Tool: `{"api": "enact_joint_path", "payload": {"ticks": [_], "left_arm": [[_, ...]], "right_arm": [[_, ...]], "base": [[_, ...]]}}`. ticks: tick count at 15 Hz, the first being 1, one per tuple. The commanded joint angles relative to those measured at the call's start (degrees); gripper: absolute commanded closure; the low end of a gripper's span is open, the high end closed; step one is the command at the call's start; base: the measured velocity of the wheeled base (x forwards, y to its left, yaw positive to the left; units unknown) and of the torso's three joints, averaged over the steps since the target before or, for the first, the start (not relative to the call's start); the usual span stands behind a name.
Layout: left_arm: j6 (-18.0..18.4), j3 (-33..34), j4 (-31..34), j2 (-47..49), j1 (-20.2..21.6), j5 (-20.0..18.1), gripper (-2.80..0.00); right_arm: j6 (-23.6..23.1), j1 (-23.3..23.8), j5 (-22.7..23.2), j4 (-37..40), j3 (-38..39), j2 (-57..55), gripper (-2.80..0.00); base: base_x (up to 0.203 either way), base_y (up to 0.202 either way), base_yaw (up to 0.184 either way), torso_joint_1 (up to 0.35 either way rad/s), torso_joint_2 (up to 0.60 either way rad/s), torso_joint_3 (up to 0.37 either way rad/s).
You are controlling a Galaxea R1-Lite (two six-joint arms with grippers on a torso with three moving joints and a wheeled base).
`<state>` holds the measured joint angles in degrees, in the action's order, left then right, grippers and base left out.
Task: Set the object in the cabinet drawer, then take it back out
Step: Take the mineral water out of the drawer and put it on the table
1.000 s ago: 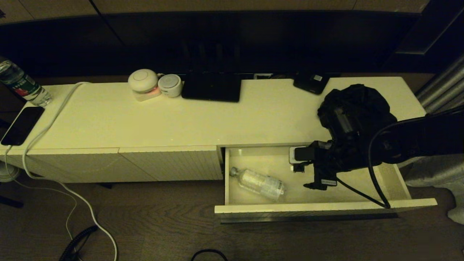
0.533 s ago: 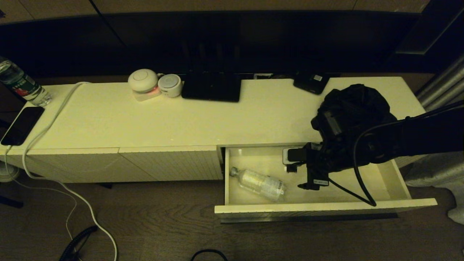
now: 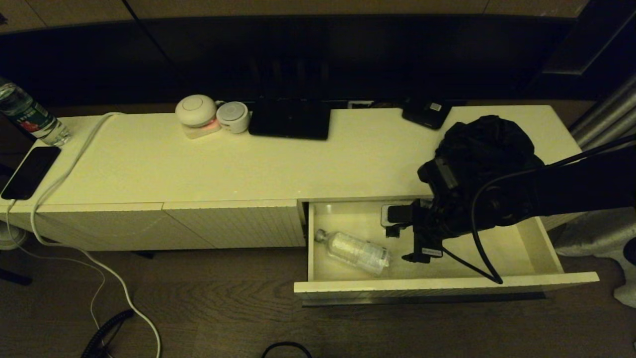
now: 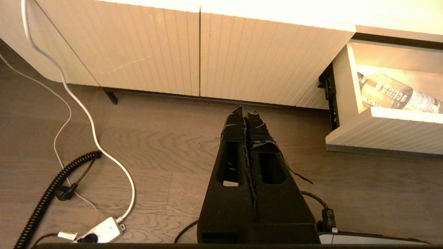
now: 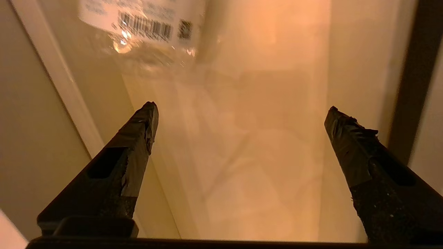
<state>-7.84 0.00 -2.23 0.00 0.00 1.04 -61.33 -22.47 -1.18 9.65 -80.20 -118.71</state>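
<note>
Black arm (image 3: 571,191), looped black cable (image 3: 479,258), tape-wrapped tapered fingers (image 5: 138,131)

The cabinet drawer (image 3: 437,286), cream-white and ribbed-fronted, is pulled out from the long low cabinet (image 3: 238,164). A clear plastic bottle (image 3: 357,252) is laid on its side inside.

Right arm reaches in from the right, its wrist angled downward; right gripper (image 5: 238,131) has both fingers (image 5: 138,135) spread wide apart, holding nothing. Left gripper (image 4: 246,112), parked low, has its fingers pressed together, empty.
</note>
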Motion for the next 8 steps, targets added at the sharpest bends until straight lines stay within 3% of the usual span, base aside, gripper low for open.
{"api": "enact_joint_path", "payload": {"ticks": [1, 8], "left_arm": [[-0.1, 0.0, 0.0, -0.1, 0.0, 0.0, 0.00], [-0.1, 0.0, -0.1, -0.1, 0.0, 0.0, 0.00]], "right_arm": [[-0.4, -0.3, 0.0, 0.0, -0.8, -1.0, -2.80], [-0.3, -1.8, 0.0, 0.0, -1.1, -0.4, -2.80]], "base": [[0.000, 0.000, 0.000, 0.000, 0.00, 0.000], [0.000, 0.000, 0.000, 0.000, 0.00, 0.000]]}}
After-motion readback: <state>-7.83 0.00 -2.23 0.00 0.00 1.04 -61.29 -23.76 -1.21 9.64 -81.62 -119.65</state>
